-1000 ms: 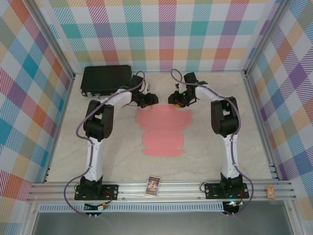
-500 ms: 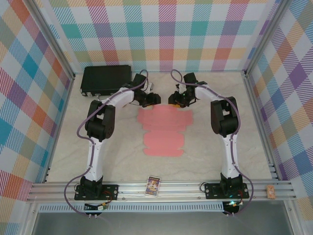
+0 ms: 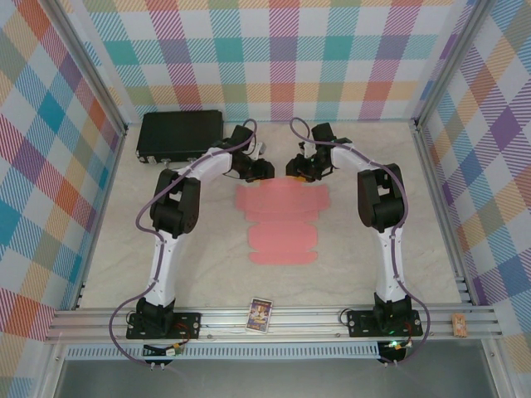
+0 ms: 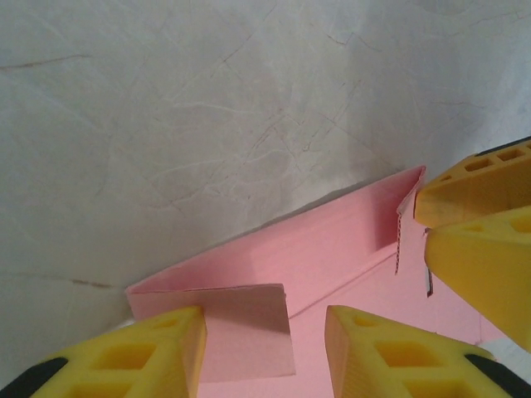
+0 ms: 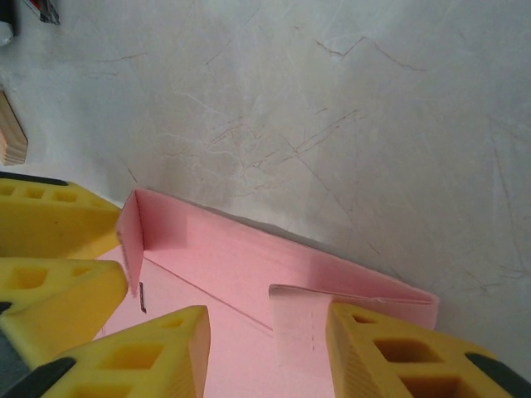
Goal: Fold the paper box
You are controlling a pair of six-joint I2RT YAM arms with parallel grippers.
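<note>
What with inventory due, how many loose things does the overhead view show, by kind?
Pink paper box: 1
Black case: 1
Small printed card: 1
Small tan block: 1
Total: 4

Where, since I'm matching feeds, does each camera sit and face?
Top external: fixed above and behind the bases, looking down on the pale table; both whole arms show, left gripper and right gripper at the flat salmon-pink card box sheet.
Left wrist: on the left arm, looking down past its own yellow fingers at the sheet's raised flap.
Right wrist: likewise, on the right arm.
Shared: both wrist views show that flap.
</note>
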